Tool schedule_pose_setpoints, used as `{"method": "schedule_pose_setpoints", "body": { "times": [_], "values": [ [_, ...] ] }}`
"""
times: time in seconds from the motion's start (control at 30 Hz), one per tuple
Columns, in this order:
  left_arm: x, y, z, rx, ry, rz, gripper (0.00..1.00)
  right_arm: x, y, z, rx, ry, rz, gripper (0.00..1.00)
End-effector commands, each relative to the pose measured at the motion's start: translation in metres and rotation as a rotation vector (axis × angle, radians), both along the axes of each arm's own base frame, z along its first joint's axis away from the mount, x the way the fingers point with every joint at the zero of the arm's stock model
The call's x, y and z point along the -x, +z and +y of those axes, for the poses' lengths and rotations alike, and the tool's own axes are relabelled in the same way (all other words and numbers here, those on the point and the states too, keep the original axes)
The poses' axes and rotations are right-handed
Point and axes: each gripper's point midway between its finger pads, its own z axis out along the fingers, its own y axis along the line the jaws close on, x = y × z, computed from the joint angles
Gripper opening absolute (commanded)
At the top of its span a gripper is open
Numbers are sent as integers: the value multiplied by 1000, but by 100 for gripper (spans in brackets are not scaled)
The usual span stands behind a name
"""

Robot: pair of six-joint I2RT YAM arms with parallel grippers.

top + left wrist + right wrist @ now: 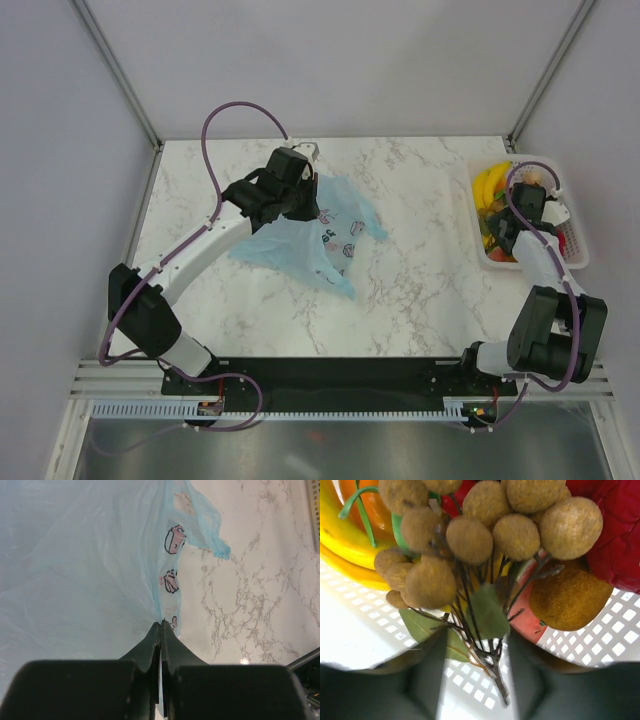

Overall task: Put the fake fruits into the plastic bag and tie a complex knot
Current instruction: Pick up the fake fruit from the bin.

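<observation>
Right up against the left wrist lens, the left hand (161, 626) is seen squeezed together, with a fold of the plastic bag (300, 245) pinched at its tips. The marble table (420, 290) is covered left of its middle by that light-blue bag, which is spread out crumpled with its pink cupcake doodles showing. Over at the table's right edge a white mesh basket (577, 255) is parked. The fake fruits (492, 225) are piled in it, well apart from the bag: yellow bananas (488, 182) at the far end, a red dragon fruit (620, 535), and a tan round cluster (470, 540) on dark stems. The right hand (477, 677) is lowered into the basket, fingers held apart, with the cluster's stems sitting between them.
</observation>
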Motion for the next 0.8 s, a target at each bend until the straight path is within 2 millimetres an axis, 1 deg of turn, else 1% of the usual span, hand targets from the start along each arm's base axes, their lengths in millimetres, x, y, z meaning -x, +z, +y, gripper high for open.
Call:
{"method": "schedule_pose_setpoints", "body": {
  "times": [0.0, 0.03, 0.07, 0.1, 0.13, 0.17, 0.2, 0.23, 0.27, 0.33, 0.37, 0.4, 0.43, 0.47, 0.5, 0.53, 0.57, 0.6, 0.63, 0.67, 0.7, 0.73, 0.77],
  "values": [
    [-4, 16, 1, 30, 4, -53, 2, -7, 9, -6, 23, -40, -54, 48],
    [-3, 16, 1, 29, 4, -54, 2, -6, 18, -8, 52, -42, -69, 24],
    [-3, 16, 2, 27, 5, -53, 2, -4, 23, -9, 74, -46, -69, 14],
    [-4, 17, 3, 25, 12, -57, 2, -4, 32, -12, 102, -58, -82, 5],
    [-4, 17, 3, 25, 11, -59, 2, -1, 42, -17, 142, -65, -85, 0],
    [-5, 17, 3, 25, 12, -61, 2, 1, 46, -16, 162, -60, -70, 0],
    [-5, 17, 3, 24, 11, -61, 2, -1, 58, -19, 183, -62, -79, 0],
    [-5, 18, 3, 25, 11, -63, 2, 0, 64, -21, 208, -69, -74, 0],
    [-5, 17, 3, 22, 13, -61, 2, 0, 69, -17, 228, -43, -66, 0],
    [-5, 16, 3, 20, 12, -60, 2, -6, 92, -12, 256, -3, -109, 0],
    [-5, 16, 3, 19, 9, -59, 2, -11, 100, 0, 275, 80, -112, 0],
    [-4, 16, 3, 18, 8, -60, 2, -18, 115, 8, 281, 136, -144, 0],
    [-5, 15, 3, 17, 7, -60, 2, -25, 124, 24, 284, 224, -170, 0],
    [-5, 16, 3, 18, 6, -60, 2, -33, 131, 46, 249, 342, -208, 0],
    [-5, 16, 2, 19, 4, -61, 2, -38, 145, 58, 262, 427, -236, 0],
    [-5, 16, 2, 19, 3, -63, 2, -39, 148, 71, 250, 490, -251, 0],
    [-4, 16, 2, 20, 0, -60, 2, -40, 152, 91, 236, 568, -269, 0],
    [-4, 16, 2, 20, 0, -60, 2, -39, 157, 114, 207, 686, -302, 0],
    [-4, 16, 2, 20, -2, -58, 2, -35, 163, 130, 189, 754, -335, 0],
    [-3, 14, 2, 18, -2, -56, 2, -31, 167, 154, 171, 842, -358, 0],
    [-4, 14, 2, 17, -4, -57, 2, -23, 170, 181, 116, 967, -393, 0],
    [-4, 14, 2, 17, -4, -57, 2, -16, 174, 196, 112, 1037, -414, 0],
    [-3, 13, 2, 15, -7, -54, 2, -7, 172, 216, 87, 1111, -410, 0]
  ]
}}
